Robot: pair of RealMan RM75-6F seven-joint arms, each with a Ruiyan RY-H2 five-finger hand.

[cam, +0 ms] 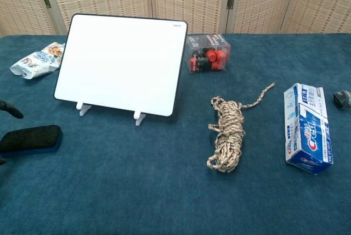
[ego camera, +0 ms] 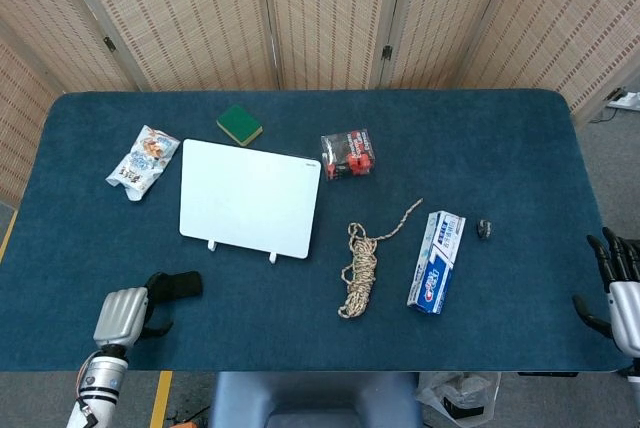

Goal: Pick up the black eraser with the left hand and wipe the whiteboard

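Head view: a clear box (ego camera: 348, 155) sits far of centre on the blue surface (ego camera: 500, 148), holding red and dark small parts. A snack bag (ego camera: 143, 161) lies at the far left and a green sponge (ego camera: 239, 124) just beyond the whiteboard (ego camera: 250, 197). The toothpaste carton (ego camera: 437, 261) lies right of the rope coil (ego camera: 362, 266), with a small dark clip (ego camera: 484, 229) further right. Bare cloth runs along the near edge between the black eraser (ego camera: 181, 285) and the rope. The left robot hand (ego camera: 124, 316) is at the near-left edge, its dark fingers half curled and reaching over the eraser's left end; contact is hard to judge from here. The right robot hand (ego camera: 617, 293) hangs off the right edge, fingers apart, holding nothing.

Chest view: the whiteboard stands tilted back on two white feet (cam: 140, 117). The eraser lies flat at the near left, well apart from the board. One dark fingertip (cam: 11, 108) shows at the left edge, just above the eraser and not touching it.
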